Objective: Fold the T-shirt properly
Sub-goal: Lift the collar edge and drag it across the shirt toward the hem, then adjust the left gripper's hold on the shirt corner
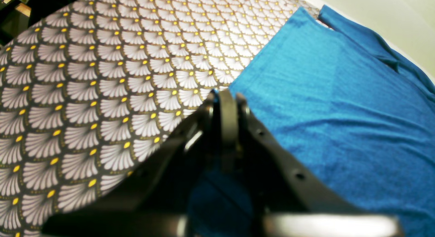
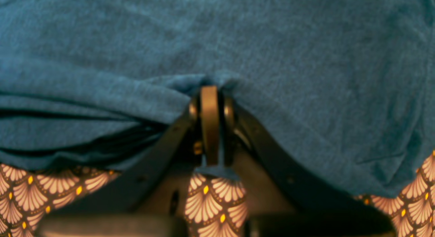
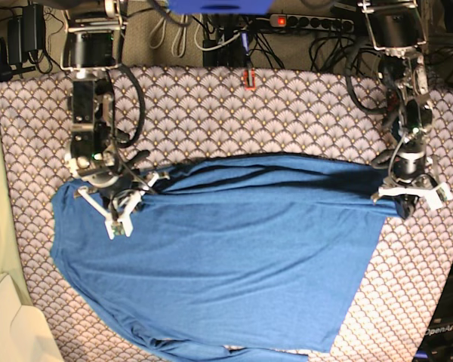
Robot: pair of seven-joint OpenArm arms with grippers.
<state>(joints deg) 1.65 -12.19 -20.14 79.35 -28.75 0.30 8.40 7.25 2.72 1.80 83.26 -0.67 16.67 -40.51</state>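
Observation:
The blue T-shirt (image 3: 234,264) lies spread across the scallop-patterned table cloth (image 3: 249,121), its far edge raised in a fold between the two arms. My left gripper (image 3: 396,202), on the right of the base view, is shut on the shirt's right-hand edge. In the left wrist view the gripper (image 1: 226,94) pinches the shirt (image 1: 340,111) at its edge. My right gripper (image 3: 147,183) is shut on the far-left edge. In the right wrist view the gripper (image 2: 210,89) holds a bunched fold of the shirt (image 2: 272,43) above the cloth (image 2: 210,203).
A cream-coloured surface (image 3: 7,324) sits off the table's front left corner. Cables and a power strip (image 3: 309,21) run behind the table's far edge. A small red object (image 3: 249,78) stands at the far middle. The patterned cloth (image 1: 102,77) shows left of the shirt.

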